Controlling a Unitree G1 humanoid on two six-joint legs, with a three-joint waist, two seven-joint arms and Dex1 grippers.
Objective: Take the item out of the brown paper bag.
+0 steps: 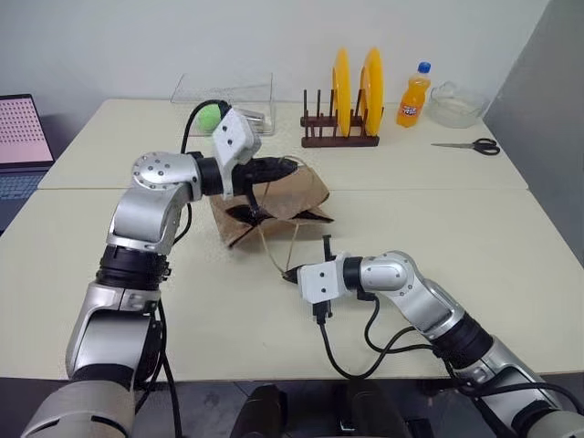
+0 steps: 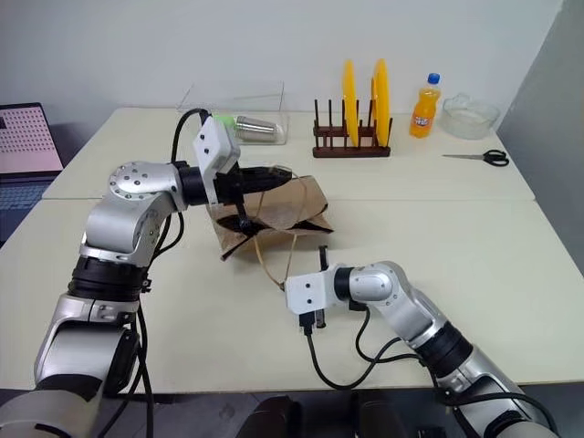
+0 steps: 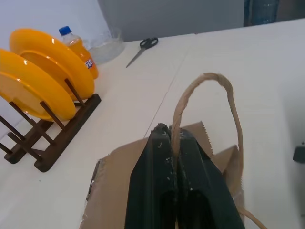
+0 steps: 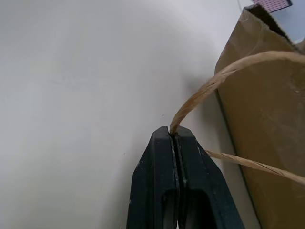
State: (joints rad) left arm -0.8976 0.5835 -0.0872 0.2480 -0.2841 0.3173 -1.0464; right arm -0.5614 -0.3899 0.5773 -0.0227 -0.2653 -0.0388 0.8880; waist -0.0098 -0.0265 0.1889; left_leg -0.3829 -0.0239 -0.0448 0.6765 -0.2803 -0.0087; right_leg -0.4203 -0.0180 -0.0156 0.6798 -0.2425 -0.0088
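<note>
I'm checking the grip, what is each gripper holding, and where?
Each holds the brown paper bag by a cord handle: left gripper one loop, right gripper the other.

Cream table [image 1: 511, 237], white wall [image 1: 274, 36] behind.

Soft even room light is washing over the pale cream desk [image 1: 438, 228], shadows staying faint; the right wrist view is glaring pretty white.

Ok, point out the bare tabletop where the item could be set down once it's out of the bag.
Free: the wide stretch of table to the right of the brown paper bag, between the scissors and the right gripper; also the near-left corner. Crowded: the back edge, with the plate rack, orange soda bottle, glass bowl and clear box.
</note>
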